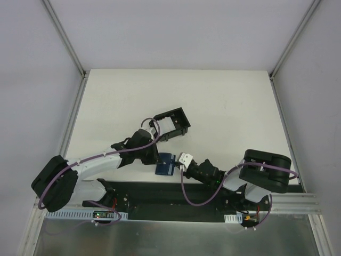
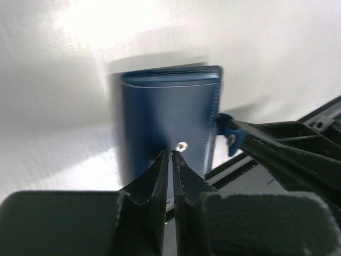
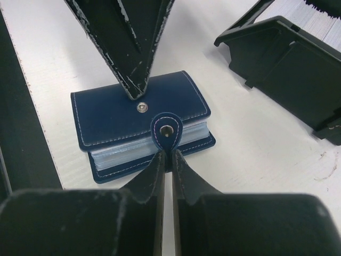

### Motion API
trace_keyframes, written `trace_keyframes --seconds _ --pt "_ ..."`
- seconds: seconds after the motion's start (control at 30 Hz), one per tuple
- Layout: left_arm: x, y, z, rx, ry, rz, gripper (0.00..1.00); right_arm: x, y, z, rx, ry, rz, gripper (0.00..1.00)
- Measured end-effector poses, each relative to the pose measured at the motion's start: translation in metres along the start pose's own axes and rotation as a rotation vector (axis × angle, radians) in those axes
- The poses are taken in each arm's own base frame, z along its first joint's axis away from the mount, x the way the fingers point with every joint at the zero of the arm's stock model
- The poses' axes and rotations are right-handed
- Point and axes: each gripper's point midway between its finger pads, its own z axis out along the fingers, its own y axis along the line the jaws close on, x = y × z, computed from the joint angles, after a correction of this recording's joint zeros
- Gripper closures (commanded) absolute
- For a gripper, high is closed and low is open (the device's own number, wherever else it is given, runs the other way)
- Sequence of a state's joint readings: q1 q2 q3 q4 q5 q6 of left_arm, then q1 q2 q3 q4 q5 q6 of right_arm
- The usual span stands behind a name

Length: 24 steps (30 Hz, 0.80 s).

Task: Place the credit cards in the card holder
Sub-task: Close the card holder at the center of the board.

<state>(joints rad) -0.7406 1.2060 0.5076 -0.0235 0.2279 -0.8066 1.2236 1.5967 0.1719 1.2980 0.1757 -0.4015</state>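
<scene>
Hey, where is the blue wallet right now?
In the top view the wallet lies by the table's near edge, between the left pincer and right pincer, with the black box behind it.

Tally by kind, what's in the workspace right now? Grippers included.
card holder: 1
black box frame: 1
white card stack in the frame: 1 (single cards not countable)
gripper: 2 (left gripper, right gripper)
Total: 5
</scene>
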Motion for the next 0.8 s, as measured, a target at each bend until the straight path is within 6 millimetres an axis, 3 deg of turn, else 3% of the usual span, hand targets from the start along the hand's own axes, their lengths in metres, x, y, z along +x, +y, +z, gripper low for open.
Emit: trace_keyframes --seconds 0.13,0.27,0.53,0.73,0.8 --pt "0.006 0.009 0.005 -0.032 0.032 -0.004 0.88 0.003 0.0 0.0 -0.001 0.009 -0.001 0.94" --pt "0.009 0.007 0.013 -0.027 0.068 -0.007 0.81 0.009 0.001 0.0 -0.001 0.028 -0.004 0.94" --pt "0.008 0.005 0.013 -0.02 0.062 -0.004 0.82 0.015 0.004 0.001 -0.018 0.045 -0.008 0.86" --pt "0.008 0.007 0.014 -0.024 0.064 -0.005 0.82 0.013 0.012 0.003 -0.065 0.037 -0.001 0.71" --pt "0.008 0.007 0.014 -0.024 0.064 -0.005 0.82 0.011 0.014 0.005 -0.081 0.031 0.014 0.52"
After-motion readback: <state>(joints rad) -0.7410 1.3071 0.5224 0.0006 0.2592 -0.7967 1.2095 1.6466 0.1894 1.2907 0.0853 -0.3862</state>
